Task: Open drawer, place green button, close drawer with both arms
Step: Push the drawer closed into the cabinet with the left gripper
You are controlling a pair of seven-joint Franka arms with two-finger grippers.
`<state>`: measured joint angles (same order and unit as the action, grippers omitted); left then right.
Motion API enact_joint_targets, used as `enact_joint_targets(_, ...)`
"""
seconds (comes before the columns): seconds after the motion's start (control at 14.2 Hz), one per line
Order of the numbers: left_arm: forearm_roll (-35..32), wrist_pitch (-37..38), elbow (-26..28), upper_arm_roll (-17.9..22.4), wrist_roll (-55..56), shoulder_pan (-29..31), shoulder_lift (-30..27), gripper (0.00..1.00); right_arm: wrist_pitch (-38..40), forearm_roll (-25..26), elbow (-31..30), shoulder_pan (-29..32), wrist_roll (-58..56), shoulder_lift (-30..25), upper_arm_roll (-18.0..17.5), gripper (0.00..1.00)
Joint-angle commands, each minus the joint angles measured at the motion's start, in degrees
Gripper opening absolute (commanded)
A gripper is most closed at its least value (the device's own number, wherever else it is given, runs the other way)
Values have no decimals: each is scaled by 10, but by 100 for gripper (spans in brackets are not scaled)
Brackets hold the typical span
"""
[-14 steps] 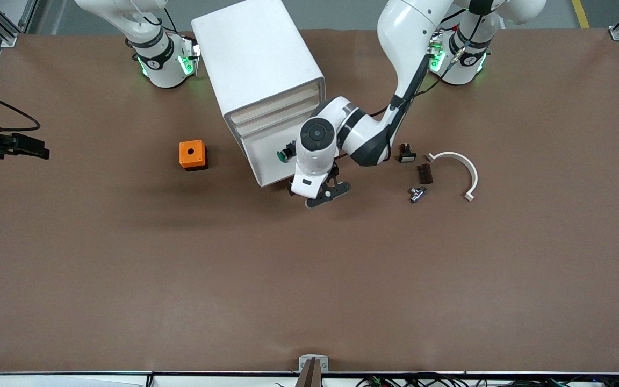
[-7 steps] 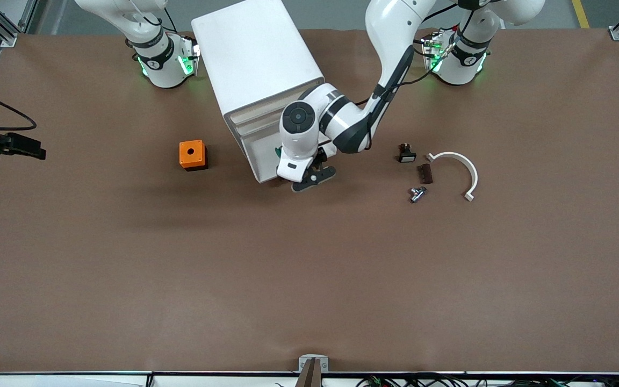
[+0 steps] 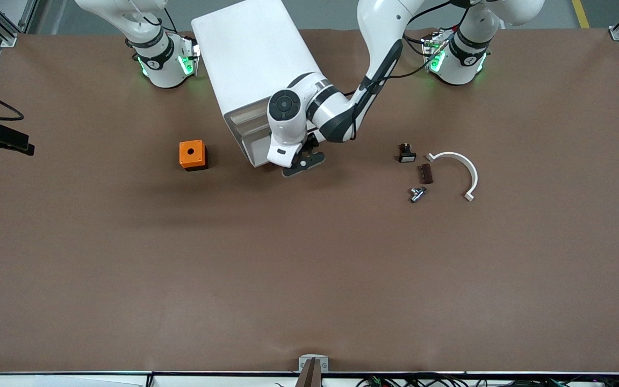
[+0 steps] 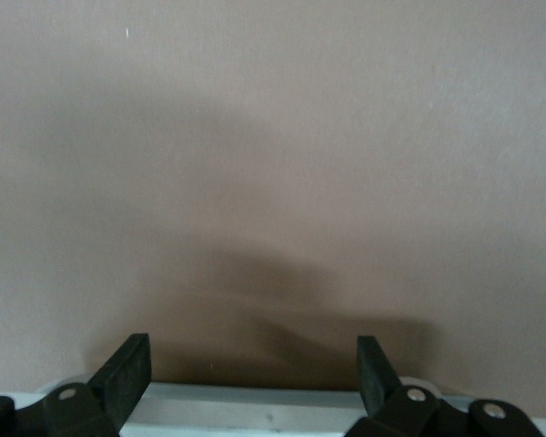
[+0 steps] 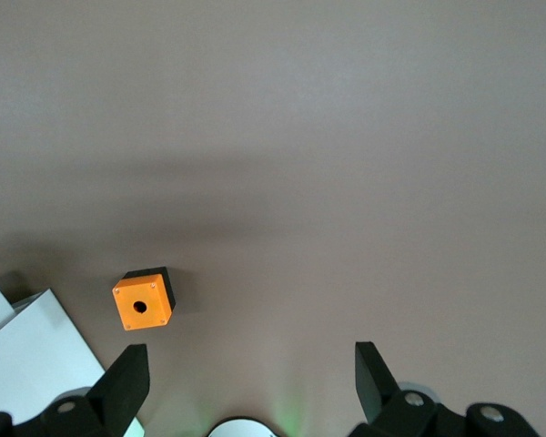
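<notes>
The white cabinet [image 3: 256, 64] stands between the two arm bases. Its lowest drawer [image 3: 254, 152] sticks out only a little. My left gripper [image 3: 301, 164] is low at the drawer's front, fingers open. In the left wrist view the open left gripper [image 4: 253, 364] has the drawer's pale front edge [image 4: 273, 405] between its fingers, with bare table ahead. The button is hidden under the left arm's hand. My right gripper [image 5: 250, 373] is open and empty, high above the table, and shows at the left edge of the front view and in its own wrist view.
The orange box [image 3: 192, 155] sits toward the right arm's end, beside the cabinet, and shows in the right wrist view [image 5: 144, 300]. Toward the left arm's end lie a small black part [image 3: 407, 154], a brown piece [image 3: 425, 173], a metal part [image 3: 417, 193] and a white curved piece [image 3: 467, 162].
My left gripper has moved toward the cabinet and pushed the drawer most of the way in. The green button, seen in the drawer before, is now covered.
</notes>
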<state>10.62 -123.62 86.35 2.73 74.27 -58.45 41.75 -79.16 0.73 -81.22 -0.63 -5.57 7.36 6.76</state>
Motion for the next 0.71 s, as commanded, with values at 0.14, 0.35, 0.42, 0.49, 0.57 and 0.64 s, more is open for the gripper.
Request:
enact_joint_targets(0.14, 40, 7, 6, -15, 18, 1, -5, 99, 37, -26, 5, 33, 2, -17, -10, 100)
enact_joint_targets(0.35, 80, 7, 6, -19, 11, 1, -4, 99, 39, -25, 1, 43, 1, -24, -9, 100)
enact_joint_targets(0.42, 88, 7, 6, -19, 11, 2, -4, 99, 40, -25, -2, 45, 0, -26, -10, 100)
enact_joint_targets(0.49, 98, 7, 6, -19, 10, 2, -4, 99, 43, -24, -7, 45, 0, -31, -10, 100)
enact_joint_targets(0.57, 113, 7, 6, -20, 8, 3, -4, 99, 39, -24, -13, 43, -1, -42, -11, 100)
enact_joint_targets(0.64, 131, 7, 6, -21, 7, 4, -2, 99, 37, -22, -15, 40, -1, -48, -13, 100)
